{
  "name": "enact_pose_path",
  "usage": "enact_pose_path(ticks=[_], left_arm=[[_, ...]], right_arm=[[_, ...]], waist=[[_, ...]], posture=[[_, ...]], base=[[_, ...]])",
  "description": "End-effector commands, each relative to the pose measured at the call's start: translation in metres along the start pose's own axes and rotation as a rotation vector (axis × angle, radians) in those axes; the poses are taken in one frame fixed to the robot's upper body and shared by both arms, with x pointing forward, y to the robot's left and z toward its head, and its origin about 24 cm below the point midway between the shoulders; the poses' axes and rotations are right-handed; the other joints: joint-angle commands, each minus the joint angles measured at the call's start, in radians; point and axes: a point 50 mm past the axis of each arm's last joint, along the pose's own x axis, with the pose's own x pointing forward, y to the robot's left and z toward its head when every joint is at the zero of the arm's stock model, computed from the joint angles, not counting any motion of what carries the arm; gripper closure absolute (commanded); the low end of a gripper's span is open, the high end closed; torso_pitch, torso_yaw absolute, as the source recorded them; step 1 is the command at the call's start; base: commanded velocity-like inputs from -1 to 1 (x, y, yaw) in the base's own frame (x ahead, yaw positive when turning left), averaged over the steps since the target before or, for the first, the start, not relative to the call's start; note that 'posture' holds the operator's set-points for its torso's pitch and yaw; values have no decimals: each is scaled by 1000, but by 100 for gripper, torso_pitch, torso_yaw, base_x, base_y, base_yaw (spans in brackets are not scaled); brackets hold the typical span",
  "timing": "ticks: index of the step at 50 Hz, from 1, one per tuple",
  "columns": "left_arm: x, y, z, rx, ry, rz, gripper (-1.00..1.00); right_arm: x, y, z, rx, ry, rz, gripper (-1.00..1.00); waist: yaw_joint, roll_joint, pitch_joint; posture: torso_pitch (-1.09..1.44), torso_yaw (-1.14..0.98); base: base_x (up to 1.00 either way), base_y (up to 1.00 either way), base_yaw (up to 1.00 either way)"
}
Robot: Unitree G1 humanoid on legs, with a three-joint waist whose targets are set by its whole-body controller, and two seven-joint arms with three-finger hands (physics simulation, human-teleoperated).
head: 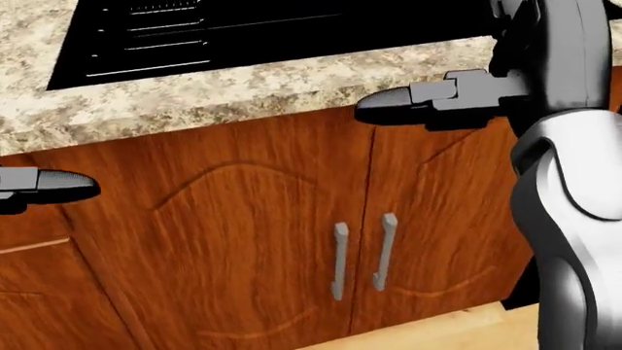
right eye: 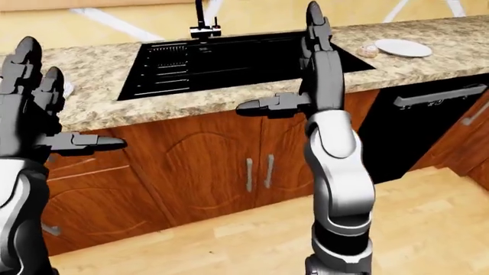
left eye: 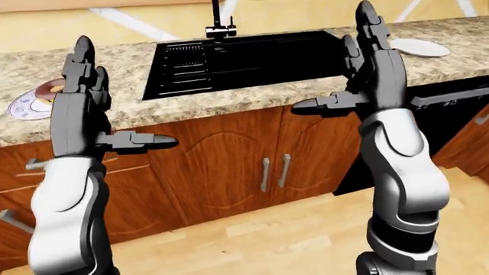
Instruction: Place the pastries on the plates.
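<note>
A chocolate-glazed donut sits on a blue-patterned plate (left eye: pixel 23 105) at the far left of the counter, partly hidden behind my left hand. An empty white plate (right eye: pixel 403 47) lies on the counter at the far right, with a small tan pastry (right eye: pixel 367 51) just left of it. My left hand (left eye: pixel 110 100) is open and empty, fingers up, held over the cabinet fronts. My right hand (left eye: pixel 342 69) is open and empty, fingers up, held at the sink's right end. Both hands are well short of the pastry.
A black sink (left eye: pixel 237 57) with a dark faucet (left eye: pixel 220 23) is set in the speckled granite counter (left eye: pixel 229 100). Wooden cabinet doors (head: pixel 272 240) with grey handles are below. A black dishwasher front (left eye: pixel 451 120) is at the right. The floor is light wood.
</note>
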Motion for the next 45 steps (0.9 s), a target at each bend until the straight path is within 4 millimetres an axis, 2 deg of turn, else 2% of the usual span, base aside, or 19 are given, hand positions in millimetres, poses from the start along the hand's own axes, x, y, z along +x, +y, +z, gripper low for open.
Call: enact_pose_path(ticks=[1, 2, 4, 7, 9, 11, 12, 13, 21, 23, 24, 27, 30, 32, 33, 35, 41, 43, 45], left_arm=[[0, 0, 10, 7, -62, 2, -100], [0, 0, 10, 7, -61, 3, -100], [0, 0, 9, 8, -60, 3, -100], [-1, 0, 8, 9, -59, 2, -100], [-1, 0, 8, 10, -59, 2, -100], [-1, 1, 8, 13, -60, 6, -100], [-1, 1, 8, 14, -60, 5, -100], [-2, 1, 8, 14, -60, 4, -100], [0, 1, 9, 20, -62, 8, -100], [0, 0, 10, 23, -63, 5, -100], [1, 0, 11, 21, -65, 6, -100], [1, 1, 12, 22, -68, 8, -100], [1, 0, 11, 26, -68, 6, -100], [1, 1, 11, 26, -68, 9, -100], [0, 1, 11, 25, -67, 8, -100], [0, 1, 9, 27, -65, 10, -100], [0, 0, 7, 29, -60, 8, -100], [0, 0, 7, 30, -60, 7, -100], [0, 0, 6, 29, -59, 9, -100]], right_arm=[[-1, -2, 11, -2, -66, -6, -100], [-2, -1, 11, -1, -67, -4, -100], [-2, -1, 11, -1, -68, -2, -100], [-2, 0, 10, 1, -70, 0, -100], [-2, 0, 10, 4, -71, 0, -100], [-3, 0, 11, 6, -73, 0, -100], [-3, 0, 11, 4, -74, 1, -100], [-3, 0, 11, 6, -74, 1, -100], [-4, 0, 12, 13, -78, 0, -100], [-4, 0, 13, 14, -81, -1, -100], [-4, 0, 13, 14, -82, 1, -100], [-3, 0, 14, 12, -83, 2, -100], [-4, 0, 14, 10, -83, 2, -100], [-5, 1, 14, 7, -85, 4, -100], [-5, 0, 13, 3, -85, 3, -100], [-5, 0, 12, 4, -83, 2, -100], [-5, -1, 10, 27, -78, -9, -100], [-6, -1, 10, 9, -78, -11, -100], [-6, 0, 10, 9, -78, -9, -100]], waist=[[9, 47, -26], [-5, 4, -8], [3, 21, -49], [20, 25, -50], [29, -8, -32], [16, -98, -63], [4, -114, -61], [0, -86, -33], [-28, -28, -18], [2, 32, -33], [-13, 19, -13], [2, 28, -57], [24, 4, -40], [17, -50, -50], [-3, -126, -73], [-10, -86, -31], [-31, -36, -19], [-30, -65, -34], [-22, -43, -32]], posture=[[0, 0], [0, 0], [0, 0], [0, 0], [0, 0], [0, 0], [0, 0], [0, 0], [0, 0], [0, 0], [0, 0], [0, 0], [0, 0], [0, 0], [0, 0], [0, 0], [0, 0], [0, 0], [0, 0]], base=[[35, -100, 0], [35, -100, 0], [37, -100, 0], [38, -100, 0], [38, -100, 0], [38, -100, 0], [38, -100, 0], [38, -100, 0], [38, -100, 0], [38, -100, 0], [38, -100, 0], [38, -100, 0], [39, -100, 0], [38, -100, 0], [38, -100, 0], [38, -100, 0], [34, -85, 0], [0, 0, 0], [0, 0, 0]])
